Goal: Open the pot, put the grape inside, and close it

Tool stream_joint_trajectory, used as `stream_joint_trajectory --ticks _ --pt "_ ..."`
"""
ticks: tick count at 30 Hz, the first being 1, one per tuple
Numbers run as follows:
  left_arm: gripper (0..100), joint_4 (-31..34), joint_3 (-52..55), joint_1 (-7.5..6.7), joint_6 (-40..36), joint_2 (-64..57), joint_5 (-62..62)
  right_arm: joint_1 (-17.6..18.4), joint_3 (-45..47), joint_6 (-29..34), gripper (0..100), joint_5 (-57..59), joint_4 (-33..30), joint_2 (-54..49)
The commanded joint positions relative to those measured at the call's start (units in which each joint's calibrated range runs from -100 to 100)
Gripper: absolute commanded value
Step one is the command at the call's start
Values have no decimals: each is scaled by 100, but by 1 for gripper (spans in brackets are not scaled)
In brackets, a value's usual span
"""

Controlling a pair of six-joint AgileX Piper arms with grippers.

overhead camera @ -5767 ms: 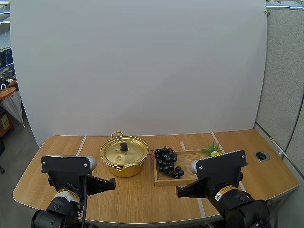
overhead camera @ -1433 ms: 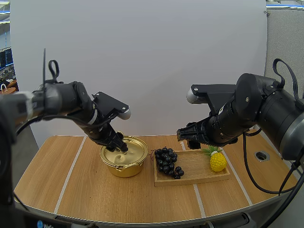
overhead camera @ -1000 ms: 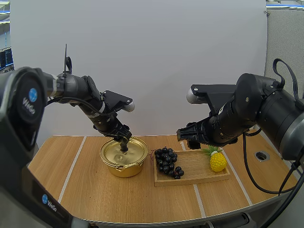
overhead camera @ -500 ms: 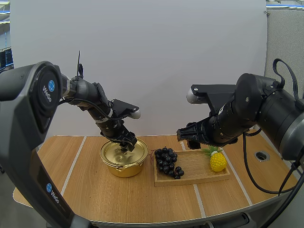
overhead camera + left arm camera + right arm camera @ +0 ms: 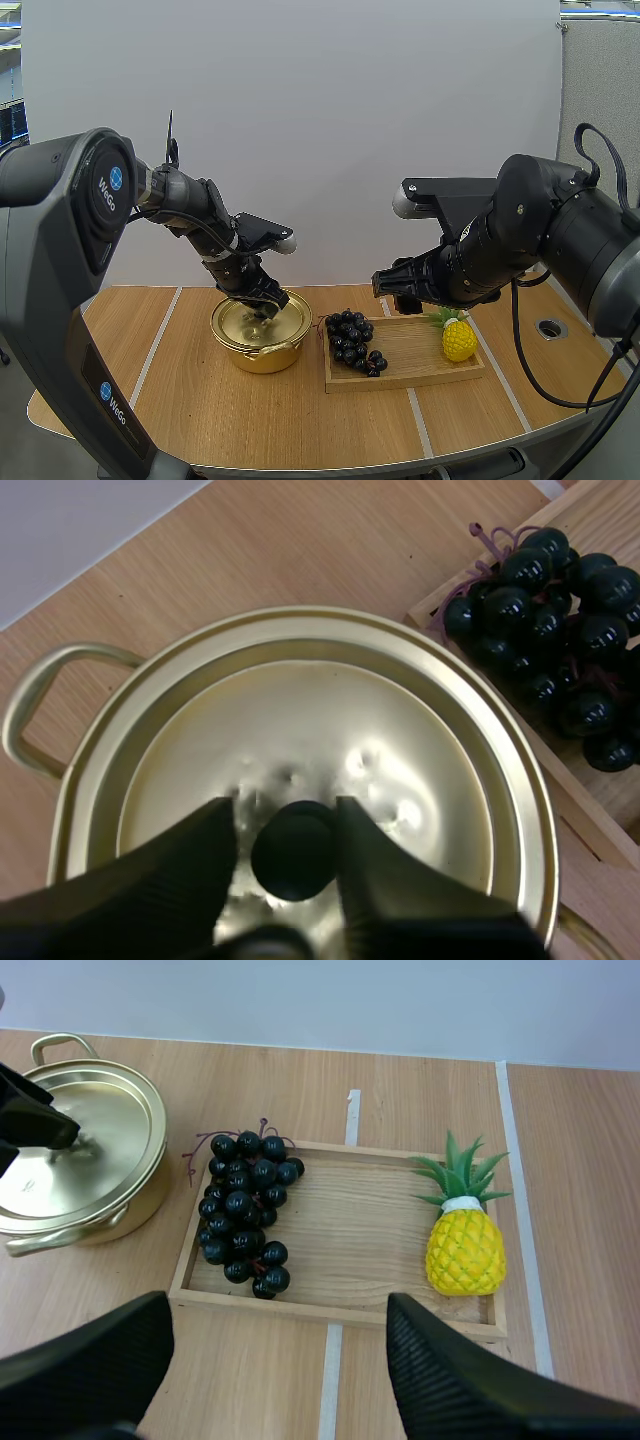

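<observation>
Over the pot (image 5: 258, 345) at the left of the worktop (image 5: 200, 400), my left fingers (image 5: 262, 303) have just dropped either side of the lid knob (image 5: 293, 850), not clamped yet, so lifting's next; grapes (image 5: 245, 1210) sit in the tray (image 5: 350, 1230), right fingers (image 5: 392, 285) hovering spread.

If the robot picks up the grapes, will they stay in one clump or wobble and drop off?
The grapes would probably dangle and sway, since round berries hang on thin reddish stems. They likely stay one bunch, as the berries look joined. A loose berry might roll, though the tray has a raised edge that should stop it.
</observation>
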Motion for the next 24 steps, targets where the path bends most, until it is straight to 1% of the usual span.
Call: stream_joint_trajectory --ticks 1,8,15,19,24 --pt "0 30 -51 -13 -42 -3 -101 -16 -51 -14 100 -102 -30 -2" --pt "0 30 -222 -13 -106 -291 86 -16 -51 -14 100 -102 -30 -2" --pt "0 167 -641 -13 -197 -1431 297 -16 -51 -14 100 -102 -30 -2" --pt "0 329 -1104 -13 -221 -2215 356 -16 -51 -14 100 -102 -30 -2" --pt "0 483 -1961 -13 -464 -2924 356 -16 -51 -14 100 -238 -30 -2"
